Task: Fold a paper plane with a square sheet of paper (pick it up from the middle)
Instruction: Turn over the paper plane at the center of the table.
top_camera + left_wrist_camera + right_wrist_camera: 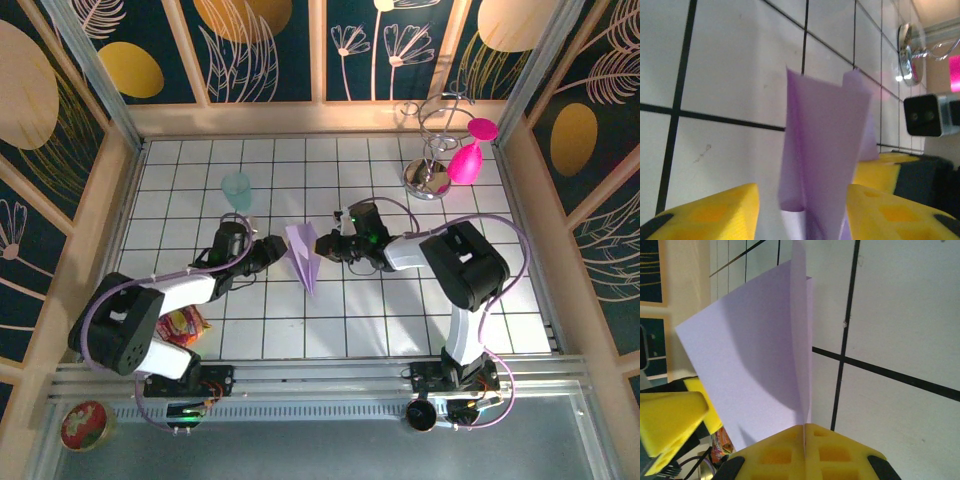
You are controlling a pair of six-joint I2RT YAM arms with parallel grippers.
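Mid-table, the right gripper (323, 245), jaws pressed together, pinches the part-folded paper plane (304, 256) on edge while the left gripper (278, 247) straddles it with spread jaws; closing squarely over the crease, clear of the teal cup (237, 188) beyond, should keep layers aligned.

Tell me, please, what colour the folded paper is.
Pale lilac, plain; the paper shows best in the right wrist view.
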